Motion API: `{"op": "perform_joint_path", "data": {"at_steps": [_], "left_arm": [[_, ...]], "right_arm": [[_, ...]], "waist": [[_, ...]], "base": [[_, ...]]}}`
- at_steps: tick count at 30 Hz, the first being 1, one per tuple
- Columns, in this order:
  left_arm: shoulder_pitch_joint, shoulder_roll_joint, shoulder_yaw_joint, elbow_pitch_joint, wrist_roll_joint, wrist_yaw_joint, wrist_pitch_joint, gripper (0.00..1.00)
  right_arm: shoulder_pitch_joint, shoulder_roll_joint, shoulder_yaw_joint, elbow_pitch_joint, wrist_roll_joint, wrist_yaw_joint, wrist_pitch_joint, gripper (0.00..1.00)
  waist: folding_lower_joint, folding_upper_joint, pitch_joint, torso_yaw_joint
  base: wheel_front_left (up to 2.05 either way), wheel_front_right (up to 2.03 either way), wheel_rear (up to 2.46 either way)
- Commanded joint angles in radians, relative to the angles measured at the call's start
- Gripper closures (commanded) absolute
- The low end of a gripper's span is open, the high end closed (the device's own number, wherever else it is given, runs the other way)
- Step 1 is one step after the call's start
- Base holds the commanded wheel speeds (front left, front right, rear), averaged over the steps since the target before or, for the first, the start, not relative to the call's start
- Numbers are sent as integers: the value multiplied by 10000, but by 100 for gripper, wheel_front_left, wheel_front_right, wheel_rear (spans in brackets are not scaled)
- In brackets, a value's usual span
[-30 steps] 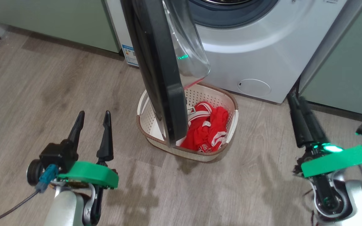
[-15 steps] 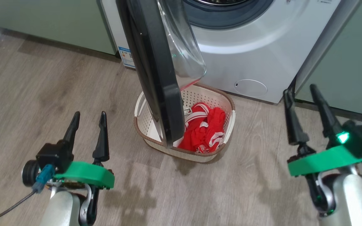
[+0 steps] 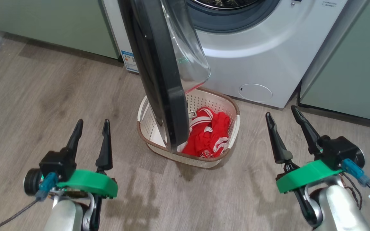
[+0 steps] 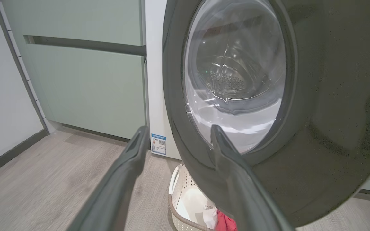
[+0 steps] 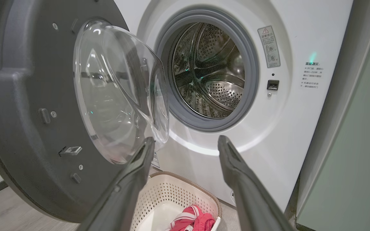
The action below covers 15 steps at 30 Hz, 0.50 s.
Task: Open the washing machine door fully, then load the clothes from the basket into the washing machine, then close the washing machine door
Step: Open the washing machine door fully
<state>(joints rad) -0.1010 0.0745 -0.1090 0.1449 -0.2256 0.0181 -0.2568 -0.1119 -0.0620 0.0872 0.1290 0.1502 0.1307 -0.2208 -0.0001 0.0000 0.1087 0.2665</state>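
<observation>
The white washing machine (image 3: 262,61) stands ahead, its steel drum (image 5: 209,72) exposed. Its black-rimmed door (image 3: 159,73) with the clear glass bowl (image 5: 117,93) hangs open, edge toward me, over the basket's left part. The cream basket (image 3: 226,106) sits on the floor in front of the machine and holds red clothes with white trim (image 3: 209,134). My left gripper (image 3: 92,126) is open at the lower left, left of the door. My right gripper (image 3: 281,114) is open at the lower right, right of the basket. Both are empty.
Pale green cabinets (image 3: 352,61) flank the machine on both sides (image 4: 85,83). Wooden floor (image 3: 43,89) spreads around the basket. A round filter cover (image 3: 255,92) and a blue energy sticker (image 3: 129,61) mark the machine's lower front.
My right arm has turned and shifted slightly left, its fingers still spread apart and pointing up. The head view has shifted slightly. The left gripper, door and basket hold still.
</observation>
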Motion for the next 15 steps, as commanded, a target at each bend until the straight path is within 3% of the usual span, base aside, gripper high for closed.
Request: {"op": "perform_joint_path", "data": {"at_steps": [1, 15], "left_arm": [[-203, 194, 256, -297, 65, 82, -49, 0], [-149, 238, 175, -362, 15, 127, -49, 0]], "right_arm": [[-359, 89, 247, -252, -79, 0, -128, 0], [-471, 113, 207, 46, -170, 0, -259, 0]], "waist": [[1, 0, -4, 19], [1, 0, 6, 71]], "base": [[0, 0, 0], [0, 0, 0]]}}
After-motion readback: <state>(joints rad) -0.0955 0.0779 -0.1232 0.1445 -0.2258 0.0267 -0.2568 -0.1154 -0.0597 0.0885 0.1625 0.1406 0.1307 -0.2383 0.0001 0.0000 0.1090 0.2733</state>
